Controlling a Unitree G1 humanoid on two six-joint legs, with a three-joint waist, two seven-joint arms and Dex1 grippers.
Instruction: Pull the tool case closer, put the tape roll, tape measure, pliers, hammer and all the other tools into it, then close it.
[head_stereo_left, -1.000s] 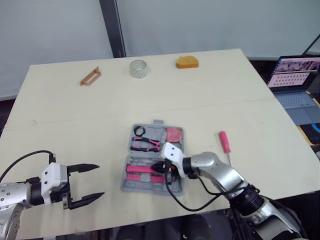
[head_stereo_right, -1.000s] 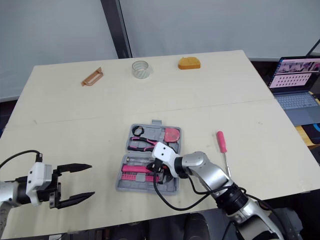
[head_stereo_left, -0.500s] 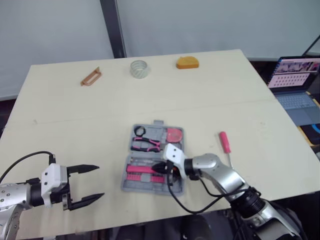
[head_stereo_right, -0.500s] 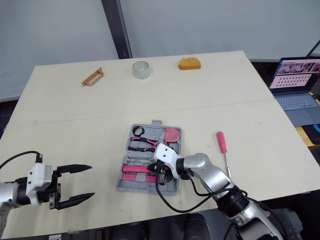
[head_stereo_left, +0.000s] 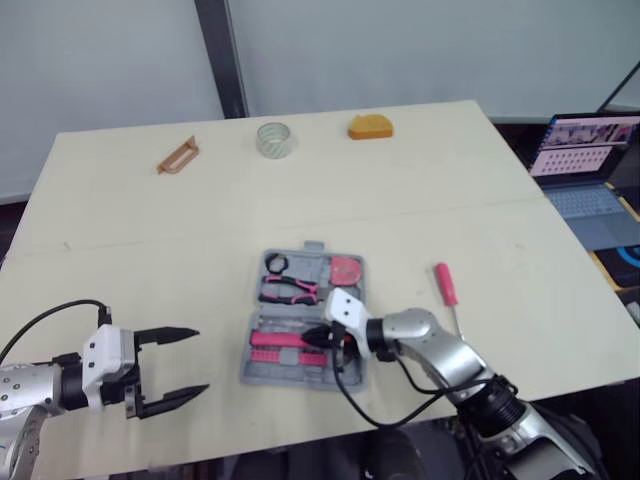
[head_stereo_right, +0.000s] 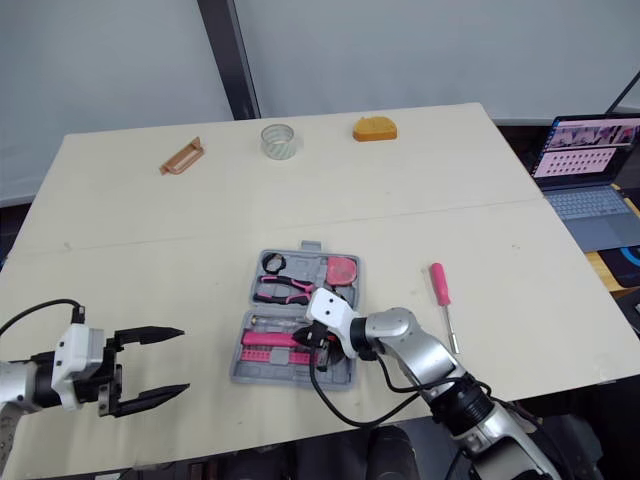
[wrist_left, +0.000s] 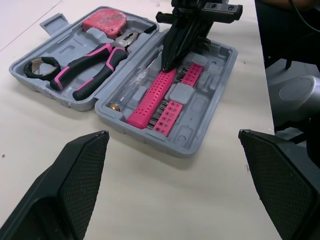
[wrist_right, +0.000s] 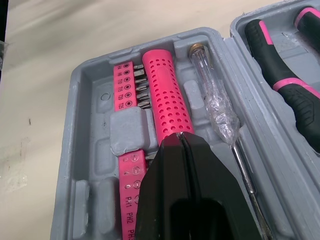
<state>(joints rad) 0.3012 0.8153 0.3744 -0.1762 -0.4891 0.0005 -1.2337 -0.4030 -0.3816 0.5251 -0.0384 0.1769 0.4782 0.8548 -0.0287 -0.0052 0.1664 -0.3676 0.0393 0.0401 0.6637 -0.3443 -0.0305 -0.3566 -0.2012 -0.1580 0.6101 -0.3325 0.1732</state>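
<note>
1. Over the near half of the open case (wrist_left: 197, 112), the right hand (head_stereo_left: 318, 338) is kept clenched, its tips pressed on the pink handle (wrist_right: 167, 107). Only a slight settling is noted since a second ago.
2. The left hand (head_stereo_left: 200, 360) is held released and unmoved above the bench (head_stereo_left: 150, 250).
3. Pliers (head_stereo_left: 290, 290) and tape measure (head_stereo_left: 347, 268) are packed. The screwdriver (head_stereo_left: 447, 290) is left outside, so closing is judged premature.
</note>
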